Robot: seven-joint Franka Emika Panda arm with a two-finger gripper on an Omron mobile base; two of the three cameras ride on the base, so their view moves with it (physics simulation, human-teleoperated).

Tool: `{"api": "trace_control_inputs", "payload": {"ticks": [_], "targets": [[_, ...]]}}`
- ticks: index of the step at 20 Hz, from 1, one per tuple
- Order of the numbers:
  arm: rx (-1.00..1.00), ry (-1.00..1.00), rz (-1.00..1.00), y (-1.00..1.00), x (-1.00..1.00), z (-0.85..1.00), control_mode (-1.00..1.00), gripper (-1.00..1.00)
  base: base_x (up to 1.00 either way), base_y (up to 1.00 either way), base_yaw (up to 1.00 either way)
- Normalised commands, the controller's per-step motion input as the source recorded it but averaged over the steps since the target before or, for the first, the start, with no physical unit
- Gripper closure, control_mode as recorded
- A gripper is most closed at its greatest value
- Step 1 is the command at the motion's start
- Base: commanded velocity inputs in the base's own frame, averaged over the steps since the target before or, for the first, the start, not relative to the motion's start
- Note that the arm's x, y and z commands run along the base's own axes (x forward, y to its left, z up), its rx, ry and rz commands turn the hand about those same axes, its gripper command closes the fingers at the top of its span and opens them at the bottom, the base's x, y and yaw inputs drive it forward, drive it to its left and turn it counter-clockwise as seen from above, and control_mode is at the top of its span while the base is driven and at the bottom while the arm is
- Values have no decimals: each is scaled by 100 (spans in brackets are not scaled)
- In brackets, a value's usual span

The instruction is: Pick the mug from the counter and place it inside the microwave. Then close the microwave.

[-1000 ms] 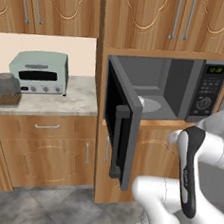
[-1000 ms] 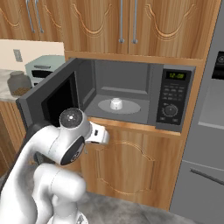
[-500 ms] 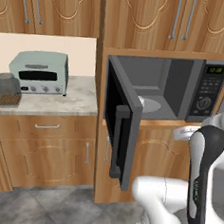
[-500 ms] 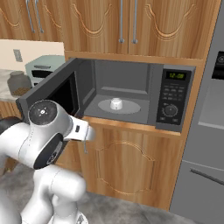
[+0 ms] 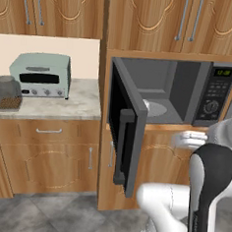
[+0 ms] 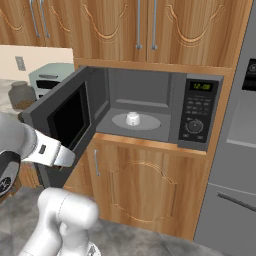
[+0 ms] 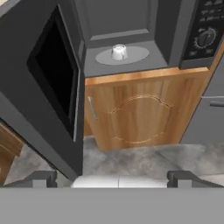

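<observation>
The small white mug (image 6: 132, 118) stands on the glass turntable inside the microwave (image 6: 200, 107), and it also shows as the mug (image 7: 119, 51) in the hand view. The microwave's dark grey door (image 5: 125, 138) hangs wide open to the left. My gripper (image 7: 114, 178) is open with nothing between its fingertips (image 7: 43, 178). It sits low in front of the cabinet below the microwave, well back from the mug and to the right of the door (image 7: 52, 87). The marbled counter (image 5: 64, 109) lies to the left of the microwave.
A pale green toaster oven (image 5: 40, 75) and a glass jar of brown bits (image 5: 7, 93) stand on the counter. A grey fridge (image 6: 235, 150) rises to the right of the microwave. Wooden cabinets hang above and stand below.
My arm has swung lower and toward the left of the right base view. The mug and the door have not moved, and the gripper stays open.
</observation>
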Motion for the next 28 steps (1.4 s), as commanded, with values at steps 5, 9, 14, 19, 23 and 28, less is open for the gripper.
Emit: {"api": "trace_control_inputs", "payload": {"ticks": [5,9,14,19,23,28], "targets": [[-5,-16,-14,67,-46,20,-100,-100,0,0,0],[-6,-19,-11,69,-46,15,-100,-100,0,0,0],[-9,-17,-7,80,-26,3,-100,-100,0,0,0],[-10,-11,-3,65,5,0,-100,-100,0,0,0],[-8,-1,-1,36,32,0,-100,-100,0,0,0],[0,0,-7,29,49,-1,-100,-100,0,0,0]]}}
